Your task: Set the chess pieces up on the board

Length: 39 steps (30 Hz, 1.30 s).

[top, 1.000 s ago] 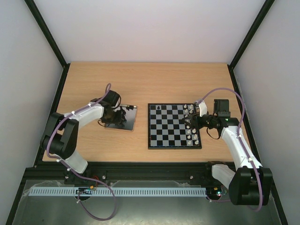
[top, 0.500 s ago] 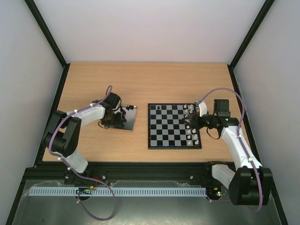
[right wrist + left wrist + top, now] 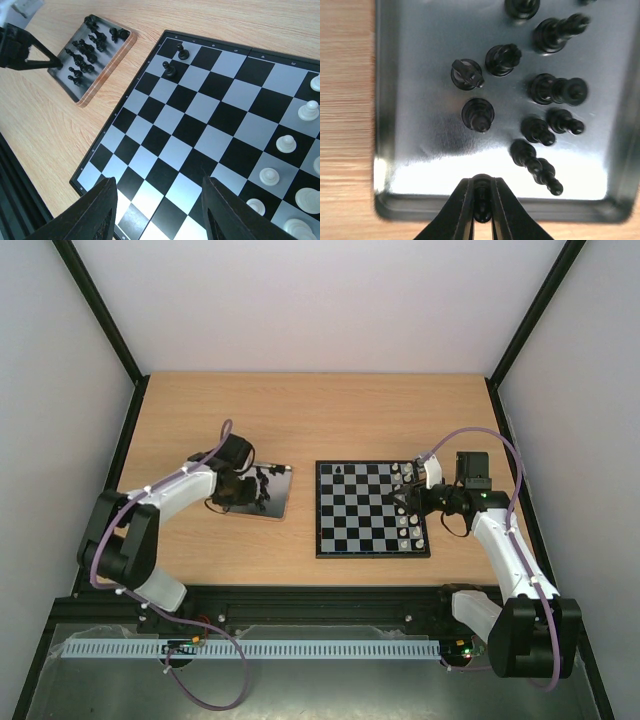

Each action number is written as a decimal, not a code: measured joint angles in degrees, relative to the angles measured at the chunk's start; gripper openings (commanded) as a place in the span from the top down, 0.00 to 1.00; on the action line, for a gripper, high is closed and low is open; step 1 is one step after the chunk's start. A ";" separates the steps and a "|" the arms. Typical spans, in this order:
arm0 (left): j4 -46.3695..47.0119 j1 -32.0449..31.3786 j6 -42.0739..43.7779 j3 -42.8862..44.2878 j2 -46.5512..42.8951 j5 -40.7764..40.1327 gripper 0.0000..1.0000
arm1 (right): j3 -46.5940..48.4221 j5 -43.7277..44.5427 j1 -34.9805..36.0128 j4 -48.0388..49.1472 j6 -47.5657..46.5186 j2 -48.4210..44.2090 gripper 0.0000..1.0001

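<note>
Grey metal tray (image 3: 385,100) on the bench (image 3: 300,410) holds a cluster of black chess pieces (image 3: 555,90). At its near rim the left end effector (image 3: 481,186) is clamped on one black piece (image 3: 481,200). On the board (image 3: 190,130), two more black pieces (image 3: 170,69) stand at the far-left corner and white pieces (image 3: 286,144) line the right side. The right end effector (image 3: 159,182) hovers open above it. Since a second ago the left jaws have closed and that arm's elbow has swung outward. The right arm is unchanged.
</note>
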 measured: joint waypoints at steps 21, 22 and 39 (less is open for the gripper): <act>-1.51 -23.28 3.52 29.92 15.39 0.04 0.90 | 0.00 0.02 0.00 0.07 0.00 -0.81 0.52; -1.62 -23.71 3.52 31.58 17.62 -0.22 0.90 | 0.00 0.02 0.00 0.07 0.00 -0.90 0.53; -3.98 -26.16 3.26 40.19 29.79 -1.20 0.89 | 0.00 0.04 0.00 0.11 0.00 -1.16 0.52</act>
